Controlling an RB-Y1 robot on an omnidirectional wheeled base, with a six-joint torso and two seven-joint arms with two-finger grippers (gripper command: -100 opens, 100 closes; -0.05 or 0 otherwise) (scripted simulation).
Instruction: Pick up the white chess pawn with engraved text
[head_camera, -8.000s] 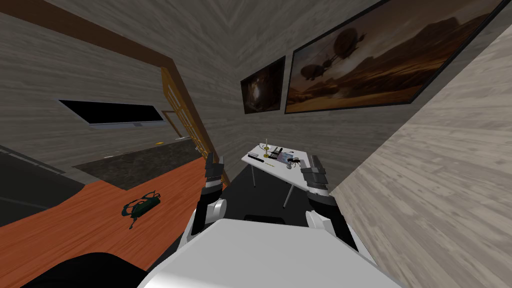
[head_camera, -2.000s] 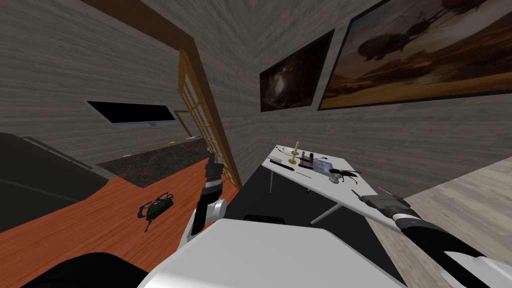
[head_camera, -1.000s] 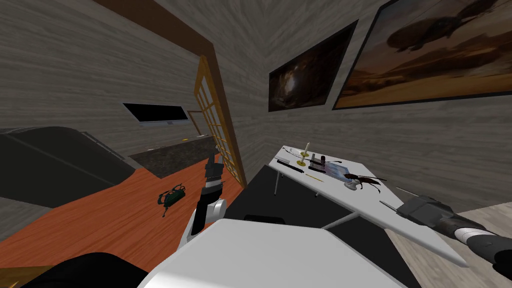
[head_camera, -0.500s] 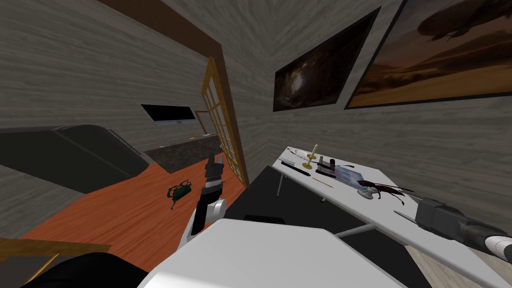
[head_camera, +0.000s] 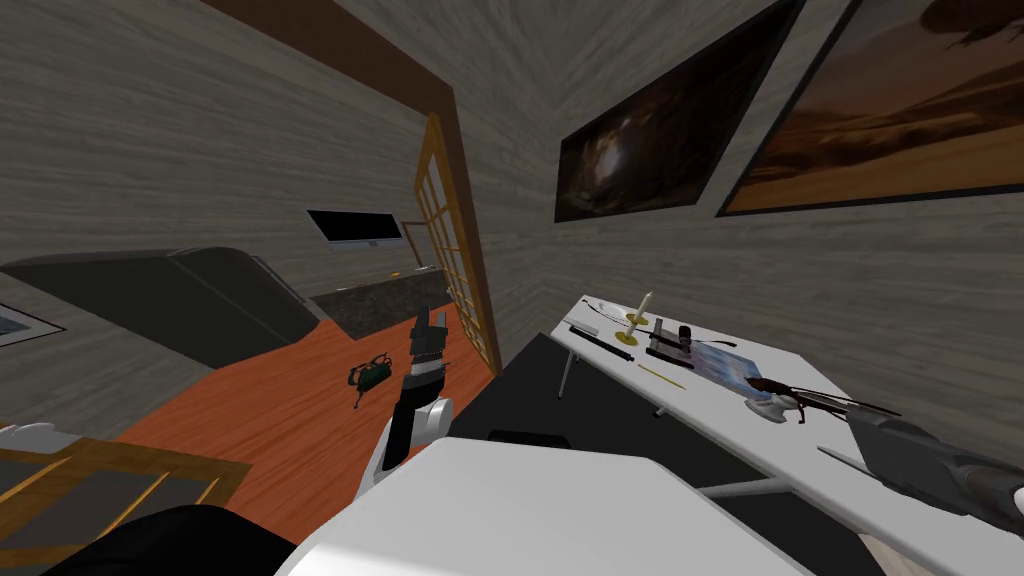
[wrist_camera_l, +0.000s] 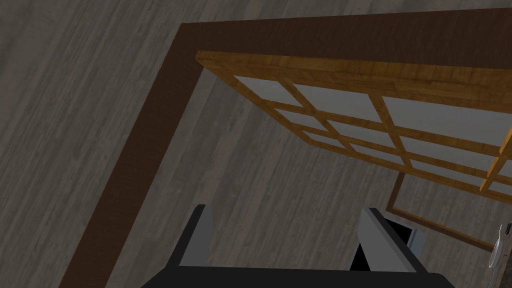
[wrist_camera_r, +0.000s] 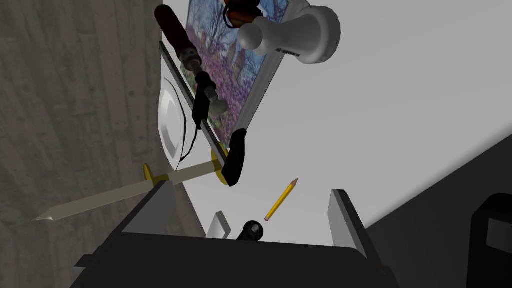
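Right hand (wrist_camera_r: 250, 187) poised low over the white tabletop (wrist_camera_r: 400, 125), its two blades spread wide w/ nothing btwn them. The white pawn (wrist_camera_r: 295, 35) lies straight ahead along the hand's line of reach, beyond a yellow pencil (wrist_camera_r: 281, 199). It falls roughly btwn the lines of the two blades, near but clearly apart. The pawn stands on its round base at the near corner of a purple-toned photo print (wrist_camera_r: 225, 65), w/ a brown insect (head_camera: 800, 395) just beside it. Whether it touches either can't be told. Dark marks ring its stem, too small to read. Its long axis runs parallel to the candle (wrist_camera_r: 125, 192), which the head view shows upright. That puts the axis approx in line w/ the span btwn the blades, not across it. Closing as the hand is now turned would likely press head against base, so a roll of the wrist looks needed before the blades can pinch the narrow stem from the sides. Left hand (wrist_camera_l: 287, 235), also wide open and empty, is raised near the wooden lattice door (wrist_camera_l: 380, 110), well apart from the tabletop. The right arm is plainly the nearer.
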